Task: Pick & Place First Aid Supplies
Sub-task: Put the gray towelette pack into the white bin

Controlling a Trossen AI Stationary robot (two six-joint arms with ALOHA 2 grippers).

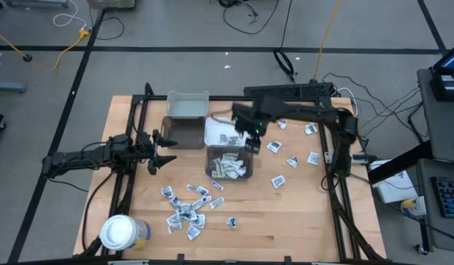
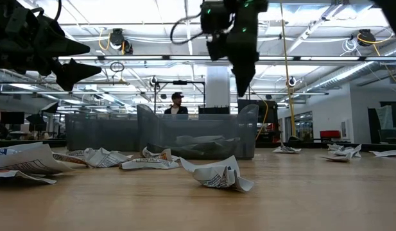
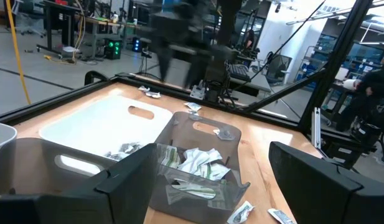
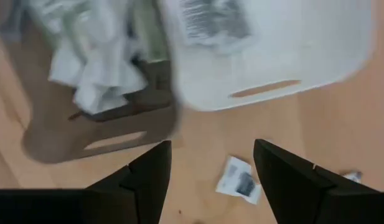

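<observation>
The first aid supplies are small white printed packets. One heap (image 1: 186, 210) lies on the near table, and others (image 1: 291, 162) are scattered on the right. More fill the clear grey bin (image 1: 228, 163) and the white bin (image 1: 221, 134). My right gripper (image 1: 252, 134) hangs open and points down above the table beside the right ends of these two bins. Its fingers (image 4: 148, 180) are apart with nothing between them, and a lone packet (image 4: 239, 180) lies on the wood below. My left gripper (image 1: 165, 147) waits open and level at the table's left, facing the bins.
A dark grey bin (image 1: 181, 132) and a light grey bin (image 1: 187, 105) stand at the far left of the group. A white-lidded round jar (image 1: 122, 232) sits at the near left corner. Black frame rails (image 1: 337, 169) run along the table's sides. A person (image 2: 177, 102) stands in the room beyond the table.
</observation>
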